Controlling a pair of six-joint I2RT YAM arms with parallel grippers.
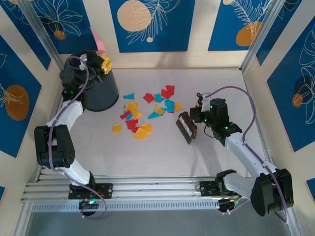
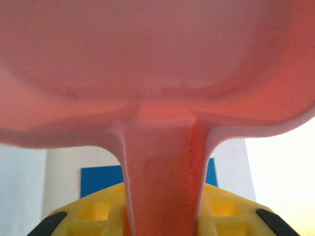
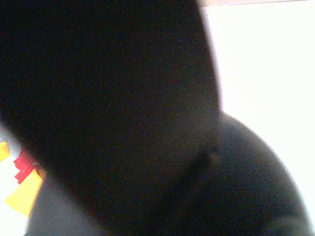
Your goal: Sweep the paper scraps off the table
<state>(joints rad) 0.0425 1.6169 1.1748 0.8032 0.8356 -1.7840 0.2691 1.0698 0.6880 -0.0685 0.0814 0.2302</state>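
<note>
Plainly, the left gripper (image 1: 104, 63) is closed on the handle of the pink dustpan (image 2: 157, 73), its yellow fingers (image 2: 93, 214) on either side of the handle; it holds the pan raised by the black bin (image 1: 101, 93), well apart from the work. The paper scraps (image 1: 157, 112) lie in a loose cluster mid-table (image 1: 147, 157), red, yellow, orange and cyan, between bin and brush. Just right of them the dark brush (image 1: 186, 127) is held above the surface, with the right gripper (image 1: 198, 115) clamped shut on it.

The risk, as I judge it, is sweeping with no pan down to receive; the light bits would scatter leftward, slide under the bristles, or fetch up against the bin. A pan held only by its handle may also twist when set down; an edge that tips up would let scraps slip beneath.
</note>
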